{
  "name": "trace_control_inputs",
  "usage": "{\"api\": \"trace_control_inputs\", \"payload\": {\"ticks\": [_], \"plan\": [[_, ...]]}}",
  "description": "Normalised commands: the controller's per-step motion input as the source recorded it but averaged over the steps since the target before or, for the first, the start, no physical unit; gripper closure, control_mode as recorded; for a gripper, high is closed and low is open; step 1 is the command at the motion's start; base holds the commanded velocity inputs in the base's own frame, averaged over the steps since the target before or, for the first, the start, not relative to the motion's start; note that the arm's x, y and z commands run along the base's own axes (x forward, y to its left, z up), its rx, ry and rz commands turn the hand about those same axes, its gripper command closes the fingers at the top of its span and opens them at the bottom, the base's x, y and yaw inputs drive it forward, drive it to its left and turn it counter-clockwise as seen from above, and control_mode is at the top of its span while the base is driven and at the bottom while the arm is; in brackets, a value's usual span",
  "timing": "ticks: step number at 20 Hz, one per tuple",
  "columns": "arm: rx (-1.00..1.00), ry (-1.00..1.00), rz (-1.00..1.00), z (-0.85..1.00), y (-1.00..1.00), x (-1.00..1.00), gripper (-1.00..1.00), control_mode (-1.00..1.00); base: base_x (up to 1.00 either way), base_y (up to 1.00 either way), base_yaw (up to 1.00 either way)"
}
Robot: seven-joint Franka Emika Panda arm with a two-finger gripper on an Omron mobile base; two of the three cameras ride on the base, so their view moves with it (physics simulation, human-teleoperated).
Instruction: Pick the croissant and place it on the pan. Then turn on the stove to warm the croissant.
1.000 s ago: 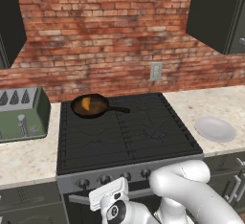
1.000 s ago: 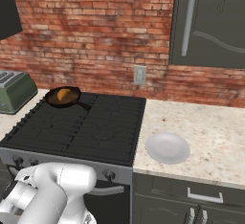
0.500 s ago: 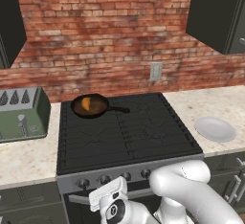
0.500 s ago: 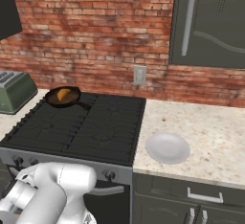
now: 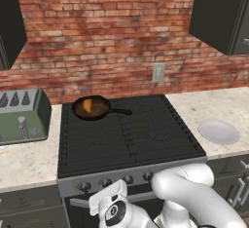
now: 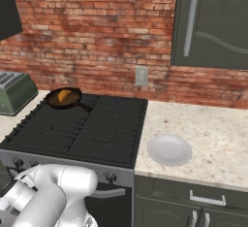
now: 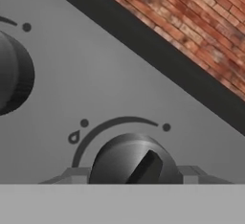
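A knob [image 7: 136, 163] sits just ahead on the stove [image 7: 95, 84] panel, bare panel separating it from the neighbouring knob [image 7: 12, 72].

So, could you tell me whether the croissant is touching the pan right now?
Touching. In the left base view the croissant lies inside the pan, resting on its brownish floor; the right base view shows it there too.
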Motion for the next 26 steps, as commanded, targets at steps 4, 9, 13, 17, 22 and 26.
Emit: {"api": "trace_control_inputs", "payload": {"ticks": [4,9,13,17,22,26], "plan": [[-0.03,0.19,0.05,0.25,0.15,0.15,1.00,-1.00,0.00,0.00,0.00],[-0.01,0.18,0.09,0.29,0.03,0.20,1.00,-1.00,0.00,0.00,0.00],[0.00,0.18,0.11,0.22,0.00,0.21,1.00,-1.00,0.00,0.00,0.00],[-0.03,0.06,0.12,0.02,0.00,0.20,1.00,-1.00,0.00,0.00,0.00],[-0.11,0.00,0.16,0.00,0.00,0.18,1.00,-1.00,0.00,0.00,0.00],[-0.18,0.00,0.22,0.00,0.00,0.13,1.00,-1.00,0.00,0.00,0.00]]}}
